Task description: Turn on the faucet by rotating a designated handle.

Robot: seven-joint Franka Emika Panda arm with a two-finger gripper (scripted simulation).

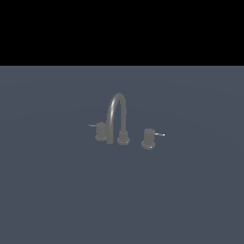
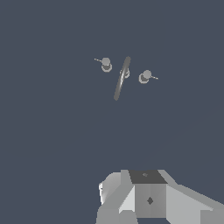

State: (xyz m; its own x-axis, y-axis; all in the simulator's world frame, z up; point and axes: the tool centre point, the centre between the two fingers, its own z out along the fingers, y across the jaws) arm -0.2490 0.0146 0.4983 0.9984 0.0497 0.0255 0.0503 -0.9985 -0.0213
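The faucet (image 1: 117, 119) stands on a flat grey-blue surface, a dark grey arched spout on a round base with a short knob on each side. The handle (image 1: 100, 131) is the knob on the exterior view's left, with a thin dull pin pointing away from the spout. In the wrist view the faucet (image 2: 121, 79) and the handle (image 2: 106, 64) look small and far off. Only pale blocky parts of my gripper (image 2: 148, 195) show at that picture's edge, well away from the faucet. Its fingers are not distinguishable. The arm is absent from the exterior view.
The other knob (image 1: 148, 138), on the exterior view's right, has a lever pin with a bright whitish tip; it also shows in the wrist view (image 2: 145, 76). The grey-blue surface (image 1: 57, 190) stretches around the faucet on all sides.
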